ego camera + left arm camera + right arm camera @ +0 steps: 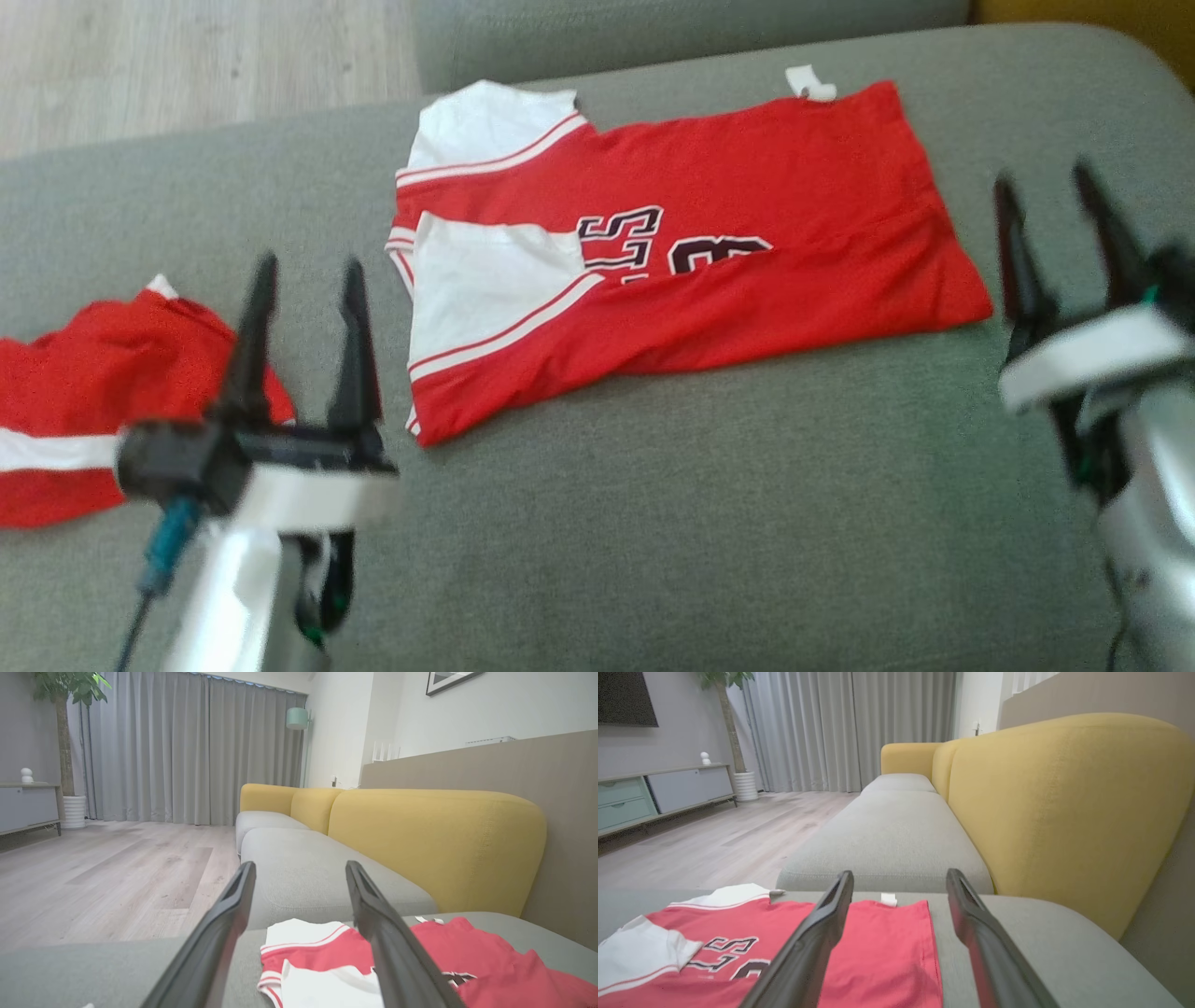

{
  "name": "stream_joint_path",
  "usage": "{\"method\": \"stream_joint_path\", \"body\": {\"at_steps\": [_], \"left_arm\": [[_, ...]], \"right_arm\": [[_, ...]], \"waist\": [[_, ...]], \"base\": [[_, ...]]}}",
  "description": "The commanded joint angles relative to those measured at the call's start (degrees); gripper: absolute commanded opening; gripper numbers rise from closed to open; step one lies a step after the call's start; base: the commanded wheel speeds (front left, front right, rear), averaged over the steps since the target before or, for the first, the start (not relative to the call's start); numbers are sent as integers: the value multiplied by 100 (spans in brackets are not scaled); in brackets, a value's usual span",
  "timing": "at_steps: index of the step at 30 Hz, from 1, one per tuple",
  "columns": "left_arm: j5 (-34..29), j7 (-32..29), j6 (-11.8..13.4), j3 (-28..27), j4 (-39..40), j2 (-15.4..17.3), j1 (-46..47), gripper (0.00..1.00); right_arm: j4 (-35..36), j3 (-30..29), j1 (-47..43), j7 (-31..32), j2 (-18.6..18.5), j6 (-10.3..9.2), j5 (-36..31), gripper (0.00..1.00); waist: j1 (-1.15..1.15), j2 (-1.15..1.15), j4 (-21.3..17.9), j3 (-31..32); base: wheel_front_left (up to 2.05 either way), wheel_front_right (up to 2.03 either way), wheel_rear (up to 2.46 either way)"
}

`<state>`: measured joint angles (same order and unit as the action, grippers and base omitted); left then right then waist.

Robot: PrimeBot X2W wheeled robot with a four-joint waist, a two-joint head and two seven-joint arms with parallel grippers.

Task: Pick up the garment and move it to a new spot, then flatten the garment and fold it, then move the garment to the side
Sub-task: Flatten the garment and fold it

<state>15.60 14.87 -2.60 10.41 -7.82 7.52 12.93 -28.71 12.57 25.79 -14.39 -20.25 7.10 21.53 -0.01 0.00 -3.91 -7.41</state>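
The garment (691,252) is a red jersey with white sleeves and dark lettering, lying folded on the grey sofa seat (709,523). It also shows in the left wrist view as garment (327,961) and in the right wrist view as garment (878,947). My left gripper (308,271) hovers open to the left of it, empty. Off the garment's right edge my right gripper (1046,187) stands open, nothing between its fingers.
A second red and white cloth (84,411) lies crumpled at the seat's left edge, under my left arm. Yellow sofa backrest (434,844) runs along the right side. Wood floor (107,872) lies beyond the seat's left edge.
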Motion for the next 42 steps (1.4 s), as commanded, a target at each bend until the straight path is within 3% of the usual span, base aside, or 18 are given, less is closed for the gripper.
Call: {"method": "stream_joint_path", "body": {"at_steps": [1,6,13,16,29,34,40,41,42], "left_arm": [[-86,13,-28,-276,216,7,85,100],[-352,13,-155,-364,29,-256,-440,100],[-617,13,-22,-370,-22,-437,-705,100],[-645,13,32,-354,-207,-453,-640,100],[-648,-18,239,-117,-2418,-462,204,100],[-677,-258,452,-108,-3232,-455,638,100],[-749,-663,411,47,-3926,-391,886,100],[-736,-708,385,60,-4002,-391,907,67],[-725,-722,361,73,-4055,-391,926,24]], "right_arm": [[305,-47,-26,-60,11,39,-153,100],[754,-592,-918,-60,518,39,-755,100],[1066,-807,-1369,-61,872,39,-1134,100],[1142,-844,-1334,-61,898,39,-1167,100],[1174,-795,-1101,-61,890,39,-1218,100],[1189,-776,-1046,-61,907,39,-1209,100],[1180,-815,-1009,-61,918,39,-1209,100],[1178,-820,-1001,-61,915,39,-1207,100],[1174,-825,-992,-61,911,39,-1204,100]], "waist": [[1,0,-22,87],[1,0,-69,236],[1,0,-155,242],[1,0,-195,179],[1,0,-428,-167],[1,0,-528,-271],[1,0,-608,-288],[1,0,-615,-285],[1,0,-618,-280]], "base": [[0,0,0],[0,0,0],[0,0,0],[0,0,0],[0,0,0],[0,0,0],[0,0,0],[0,0,0],[0,0,0]]}}
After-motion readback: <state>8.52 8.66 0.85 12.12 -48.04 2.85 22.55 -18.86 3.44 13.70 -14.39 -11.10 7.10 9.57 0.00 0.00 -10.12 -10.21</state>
